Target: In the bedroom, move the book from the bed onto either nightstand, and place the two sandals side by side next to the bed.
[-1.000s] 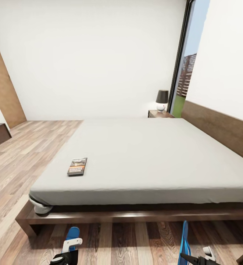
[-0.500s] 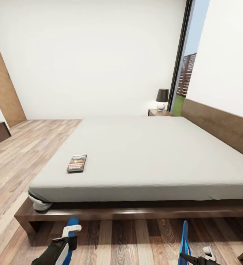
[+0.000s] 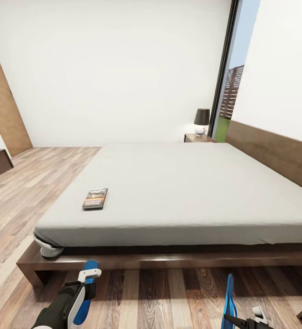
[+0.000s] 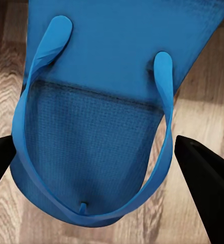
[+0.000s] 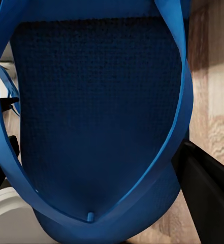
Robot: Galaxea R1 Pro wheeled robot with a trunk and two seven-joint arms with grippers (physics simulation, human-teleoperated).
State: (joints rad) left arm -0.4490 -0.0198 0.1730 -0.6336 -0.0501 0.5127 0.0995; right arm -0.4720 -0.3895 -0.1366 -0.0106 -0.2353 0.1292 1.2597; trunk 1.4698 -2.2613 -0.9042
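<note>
You have a sandal in each gripper: the left gripper (image 3: pixel 87 279) grasps the left sandal (image 4: pixel 106 101), the right gripper (image 3: pixel 249 320) clamps the right sandal (image 5: pixel 91 112), edge-up. Both hang low over the wood floor (image 3: pixel 169 297) at the bed (image 3: pixel 178 192)'s near side (sensible for setting them down side by side). The book (image 3: pixel 95 198) lies on the mattress's near-left part; the nightstand (image 3: pixel 198 137) stands far off.

The left arm (image 3: pixel 61 307) is black and rounded, with a white bracket at its hand (image 3: pixel 89 277).
</note>
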